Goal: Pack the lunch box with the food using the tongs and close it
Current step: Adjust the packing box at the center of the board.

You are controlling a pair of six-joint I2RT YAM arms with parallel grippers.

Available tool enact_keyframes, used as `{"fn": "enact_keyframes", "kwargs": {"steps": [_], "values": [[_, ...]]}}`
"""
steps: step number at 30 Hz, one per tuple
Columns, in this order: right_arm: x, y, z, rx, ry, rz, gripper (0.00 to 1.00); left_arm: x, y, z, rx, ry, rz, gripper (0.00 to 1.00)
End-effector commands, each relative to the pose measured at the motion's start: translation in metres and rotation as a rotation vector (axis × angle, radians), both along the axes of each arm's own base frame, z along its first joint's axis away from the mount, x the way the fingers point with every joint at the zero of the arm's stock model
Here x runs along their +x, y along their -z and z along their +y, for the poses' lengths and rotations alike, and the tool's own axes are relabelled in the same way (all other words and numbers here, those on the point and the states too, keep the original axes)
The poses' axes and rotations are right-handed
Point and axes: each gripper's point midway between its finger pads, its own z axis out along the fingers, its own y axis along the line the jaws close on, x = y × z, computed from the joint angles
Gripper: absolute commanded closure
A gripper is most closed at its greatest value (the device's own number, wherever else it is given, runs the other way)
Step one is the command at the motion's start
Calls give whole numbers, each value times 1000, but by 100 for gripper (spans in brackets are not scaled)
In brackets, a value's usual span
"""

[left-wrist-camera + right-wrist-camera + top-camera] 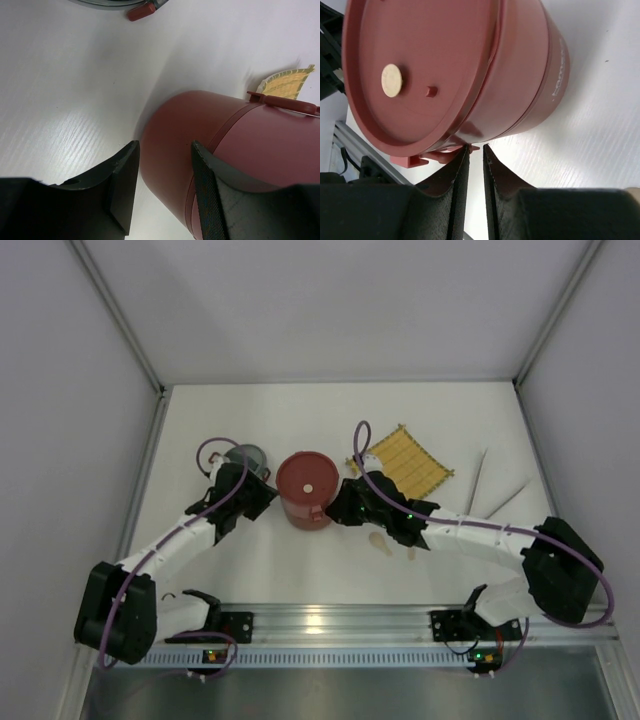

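While closing the lunch box (pixel 307 488), lidded between both grippers: probably latching next, calling for a steady brace. Poised at its left wall with the left gripper (pixel 165 147), jaws half spread; pinching its lid tab (pixel 427 159) from the right with the right gripper (pixel 476 147), jaws nearly shut.

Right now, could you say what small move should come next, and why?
Probably ease the right gripper further onto the lid tab of the lunch box: its nearly closed fingertips only reach the tab's edge, so any hold looks shallow.
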Motion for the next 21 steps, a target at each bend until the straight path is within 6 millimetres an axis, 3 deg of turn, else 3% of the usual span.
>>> {"fn": "enact_keyframes", "kwargs": {"steps": [1,4,7,21], "values": [[-2,-29,34,82,-54,-39,84,5,-13,-10,-21,10,-48,49],[-10,-28,45,81,-81,-40,84,5,-12,-14,-20,18,-44,49],[-10,-27,42,80,-73,-45,83,5,-12,-16,-19,21,-46,49],[13,-26,-12,10,69,-68,82,4,-18,-10,11,9,-62,49]]}}
